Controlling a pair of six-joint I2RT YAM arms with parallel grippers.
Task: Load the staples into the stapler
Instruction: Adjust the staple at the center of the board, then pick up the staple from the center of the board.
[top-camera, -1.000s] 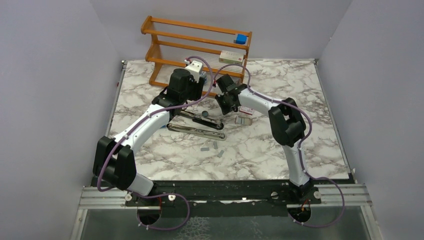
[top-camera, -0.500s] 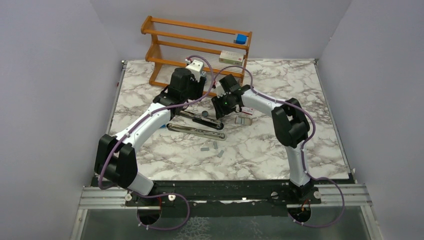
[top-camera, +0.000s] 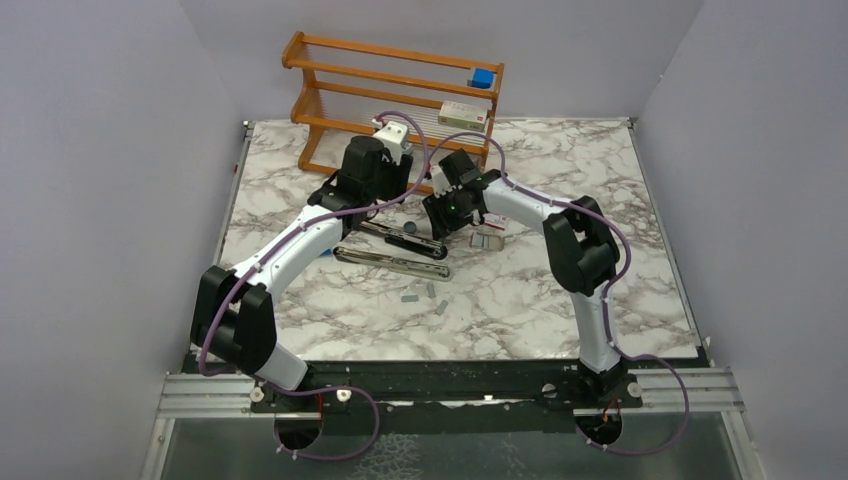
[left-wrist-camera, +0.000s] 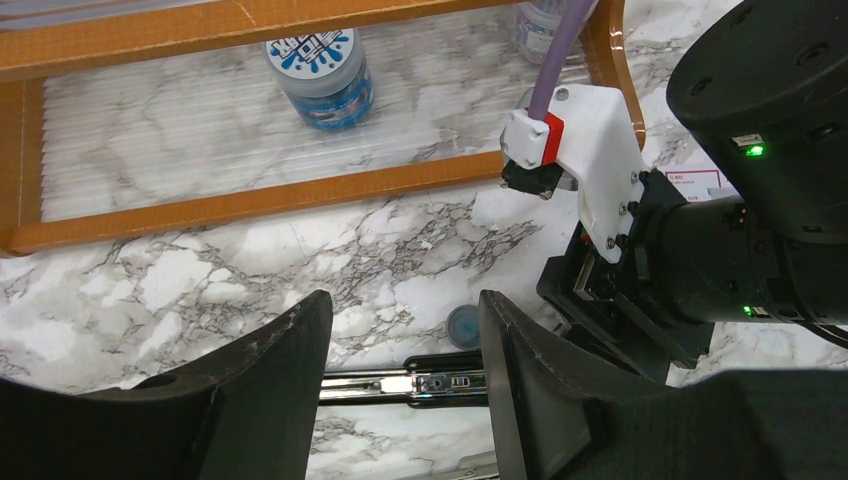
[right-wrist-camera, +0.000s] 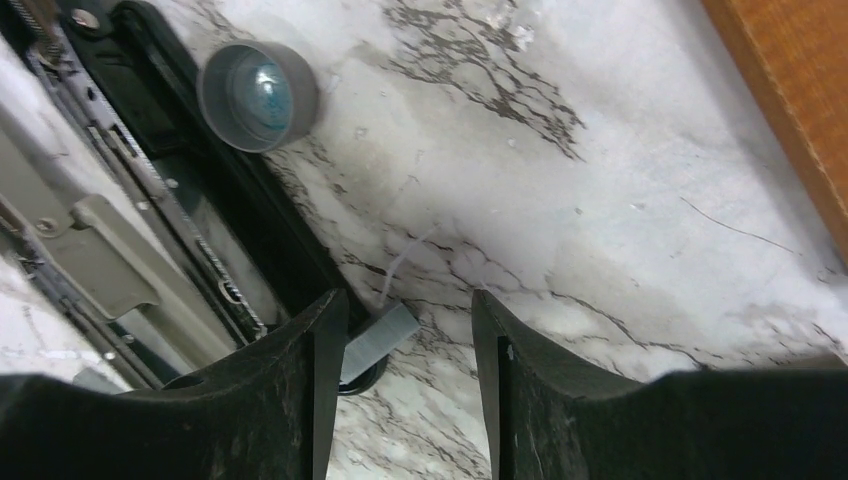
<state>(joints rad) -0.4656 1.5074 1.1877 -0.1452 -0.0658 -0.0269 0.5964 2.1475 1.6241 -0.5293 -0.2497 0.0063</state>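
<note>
The stapler (top-camera: 395, 262) lies open mid-table, its far bar partly hidden under both wrists. Loose staples (top-camera: 425, 293) sit just near of it. The right gripper (right-wrist-camera: 405, 305) is released, its fingers apart around a strip (right-wrist-camera: 378, 338) at the stapler's end, partly hidden. The left gripper (left-wrist-camera: 400, 305) gapes empty above the far bar.

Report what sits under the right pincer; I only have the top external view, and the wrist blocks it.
Observer: A grey staple strip lies across the stapler's black end, between the right pincer's open fingers.
Operator: Check the left pincer too.
Observer: The left pincer is open and empty; the stapler's silver channel shows through its gap.
Operator: Describe the round thing by the stapler.
Observer: It is a small grey cap, bluish inside.
</note>
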